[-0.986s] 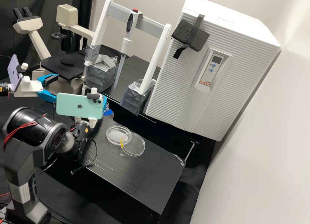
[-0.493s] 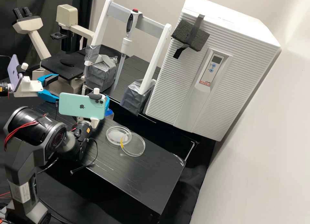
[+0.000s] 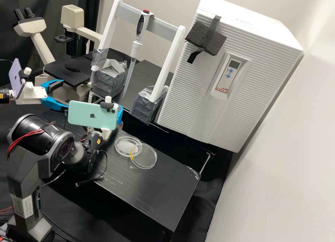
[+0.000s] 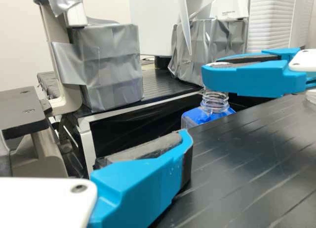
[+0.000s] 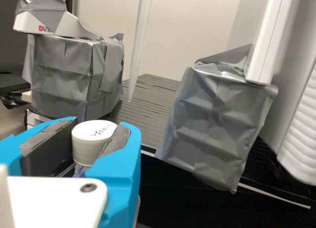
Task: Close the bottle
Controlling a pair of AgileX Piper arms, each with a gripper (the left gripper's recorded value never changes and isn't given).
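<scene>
High view: the right gripper (image 3: 118,113) has shifted along the counter's (image 3: 157,189) far edge, while the left gripper (image 3: 60,94) is spread wide. Left wrist view: the right one now hangs just above the bottle's (image 4: 210,108) bare threads there. Right wrist view: it clamps the white cap (image 5: 94,134), probably ready to lower.

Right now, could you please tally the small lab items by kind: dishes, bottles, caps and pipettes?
Dishes: 2
Bottle: 1
Cap: 1
Pipette: 1
Total: 5
</scene>
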